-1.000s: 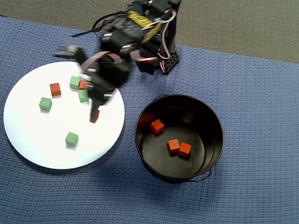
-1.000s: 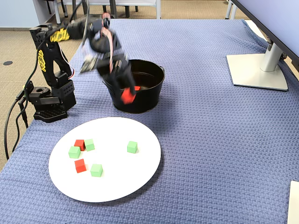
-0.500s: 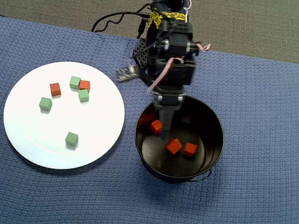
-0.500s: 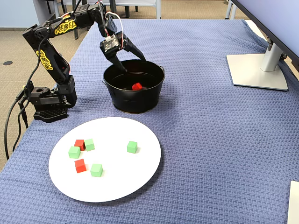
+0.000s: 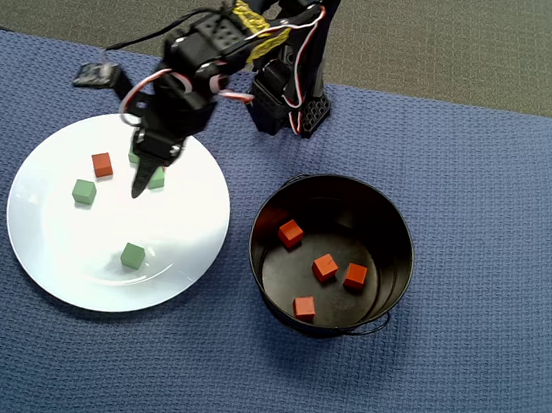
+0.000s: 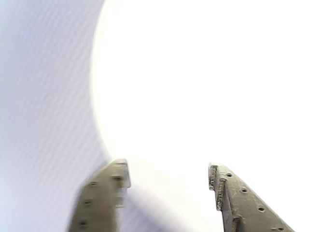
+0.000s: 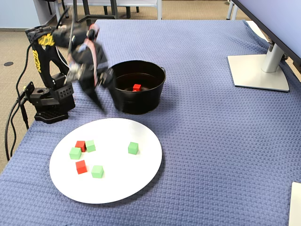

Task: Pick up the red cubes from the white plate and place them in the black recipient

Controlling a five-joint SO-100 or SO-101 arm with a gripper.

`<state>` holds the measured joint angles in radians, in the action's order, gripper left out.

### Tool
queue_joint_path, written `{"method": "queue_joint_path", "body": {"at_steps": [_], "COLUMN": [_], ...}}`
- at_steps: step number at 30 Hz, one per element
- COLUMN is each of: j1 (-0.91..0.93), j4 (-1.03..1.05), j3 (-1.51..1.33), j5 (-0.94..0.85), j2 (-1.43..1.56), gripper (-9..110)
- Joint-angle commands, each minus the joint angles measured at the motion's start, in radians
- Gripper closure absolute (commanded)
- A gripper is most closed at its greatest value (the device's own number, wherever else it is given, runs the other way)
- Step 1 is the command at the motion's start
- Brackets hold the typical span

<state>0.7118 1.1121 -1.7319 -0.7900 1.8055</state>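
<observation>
- Step in hand (judged): btwn picks. The gripper [image 6: 166,181] carries nothing and hangs above the white plate [image 5: 58,260], so it looks set for another red cube, not a drop-off.
- Gripper state: wrist view shows the two fingers parted w/ a clear gap and only bare plate btwn them, so released and empty. Fixed view has it motion-blurred [image 7: 96,96], above the cloth btwn the plate and the black recipient [image 7: 138,101].
- Black recipient [image 5: 388,281]: overhead view shows four red cubes inside [image 5: 325,266]; the fixed view catches only one over the rim.
- Still on the plate: two red cubes. One sits clear at upper left in overhead view [image 5: 102,164]. The other is hidden under the arm there, but fixed view shows it [image 7: 80,145] touching or just beside a green cube [image 7: 90,146].
- Four green cubes share the plate in fixed view; one lone one [image 7: 133,148] sits well apart from the rest.
- Next move calls for: lining the open fingers over one red cube, descending, closing on it alone. The clear red cube looks the easier grab; the one beside the green cube risks nudging or pinching its neighbour.
- Wrist view is overexposed, no cube visible in it, so fine alignment can't be judged from there.
- Blue cloth [image 5: 475,392] covers the table.
</observation>
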Motion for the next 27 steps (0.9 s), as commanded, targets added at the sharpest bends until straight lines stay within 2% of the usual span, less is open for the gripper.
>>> {"method": "queue_joint_path", "body": {"at_steps": [1,4,6,9,14,27], "j1": [0.127,0.166,0.184,0.199,0.225,0.333], "j4": [-0.144,-0.158,-0.152,-0.153,-0.141,-0.239], "j3": [-0.057,-0.061,-0.057,-0.057,-0.058,-0.04], "j5": [-0.376,-0.56,-0.634,-0.701,-0.713,-0.879], "j2": [-0.058,-0.12,-0.147,-0.172,-0.196,-0.316], "gripper": [93,86,79,75,75,76]}}
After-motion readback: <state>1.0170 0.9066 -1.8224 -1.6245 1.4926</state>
